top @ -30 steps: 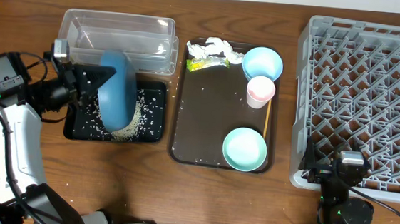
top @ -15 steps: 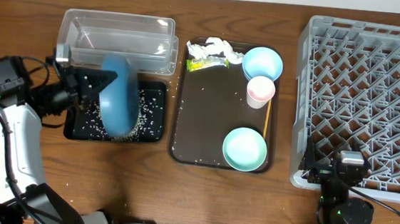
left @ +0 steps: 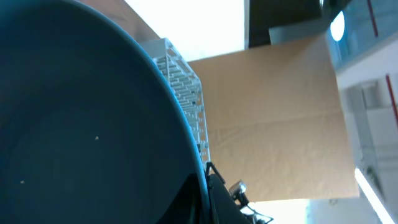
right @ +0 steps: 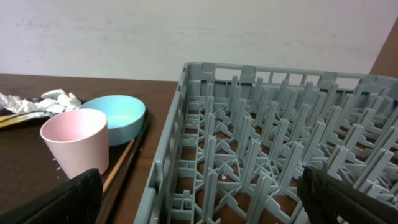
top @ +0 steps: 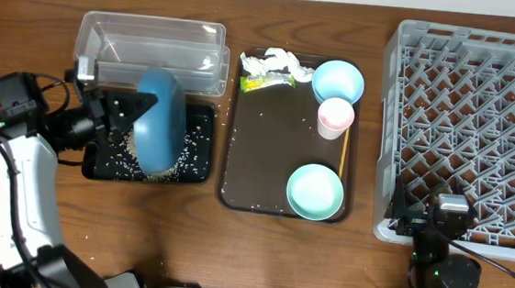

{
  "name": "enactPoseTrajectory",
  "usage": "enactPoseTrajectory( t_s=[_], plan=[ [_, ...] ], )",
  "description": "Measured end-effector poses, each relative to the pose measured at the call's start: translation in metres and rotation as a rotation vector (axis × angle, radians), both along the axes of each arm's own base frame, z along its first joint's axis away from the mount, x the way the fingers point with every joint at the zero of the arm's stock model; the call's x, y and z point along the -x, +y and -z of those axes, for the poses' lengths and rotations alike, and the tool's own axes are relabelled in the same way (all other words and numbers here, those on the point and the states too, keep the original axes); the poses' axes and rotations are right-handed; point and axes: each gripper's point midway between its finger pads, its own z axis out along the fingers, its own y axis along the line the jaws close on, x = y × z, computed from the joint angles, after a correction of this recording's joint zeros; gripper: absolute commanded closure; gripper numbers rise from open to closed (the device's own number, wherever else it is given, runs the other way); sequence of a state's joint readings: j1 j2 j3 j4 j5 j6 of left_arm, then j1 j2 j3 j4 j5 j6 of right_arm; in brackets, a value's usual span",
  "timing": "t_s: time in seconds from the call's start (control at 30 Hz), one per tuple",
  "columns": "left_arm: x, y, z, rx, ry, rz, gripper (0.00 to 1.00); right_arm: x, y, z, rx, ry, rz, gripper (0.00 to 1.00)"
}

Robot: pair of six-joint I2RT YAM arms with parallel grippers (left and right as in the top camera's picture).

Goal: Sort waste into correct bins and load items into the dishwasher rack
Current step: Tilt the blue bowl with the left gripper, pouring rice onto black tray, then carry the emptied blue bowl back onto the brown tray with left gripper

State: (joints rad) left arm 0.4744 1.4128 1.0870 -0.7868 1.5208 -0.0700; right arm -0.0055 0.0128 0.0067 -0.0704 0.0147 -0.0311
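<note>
My left gripper (top: pixel 120 115) is shut on the rim of the large dark blue plate (top: pixel 160 123) and holds it tilted on edge over the black tray (top: pixel 197 153), which has rice grains (top: pixel 118 159) scattered in it. In the left wrist view the plate (left: pixel 81 124) fills the left side, with the jaws (left: pixel 208 193) clamped on its edge. The clear tub (top: pixel 150 48) lies just behind the black tray. My right gripper (top: pixel 436 221) is open and empty at the front left corner of the grey rack (top: pixel 472 115); in the right wrist view its fingers (right: pixel 211 199) straddle the rack wall (right: pixel 168 162).
The brown serving tray (top: pixel 266 154) holds two pale blue bowls (top: pixel 338 80) (top: pixel 315 191), a pink cup (top: pixel 336 116), a thin stick (top: pixel 344 151), white tissue (top: pixel 273 64), a yellow-green wrapper (top: pixel 258 83) and stray grains. The right wrist view shows the cup (right: pixel 74 140) and a bowl (right: pixel 121 112).
My left gripper has shifted the plate slightly to the right over the black tray and turned it a little. The right arm has not moved.
</note>
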Motion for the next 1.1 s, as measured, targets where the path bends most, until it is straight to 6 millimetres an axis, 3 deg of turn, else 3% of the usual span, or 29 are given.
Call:
enactPoseTrajectory(
  t_s=[0.2,0.43,0.77,1.1],
  plan=[
    [0.014,-0.041,-0.014,-0.085,-0.084,0.108,0.93,0.000,0.000,0.000,0.000,0.000,0.000,0.01],
    [0.011,-0.092,0.002,-0.307,-0.114,0.180,0.93,0.000,0.000,0.000,0.000,0.000,0.000,0.01],
    [0.018,-0.189,0.020,-0.538,-0.207,0.268,0.88,0.000,0.000,0.000,0.000,0.000,0.000,0.01],
    [-0.002,-0.218,0.050,-0.851,-0.287,0.094,0.94,0.000,0.000,0.000,0.000,0.000,0.000,0.01]
  ],
)
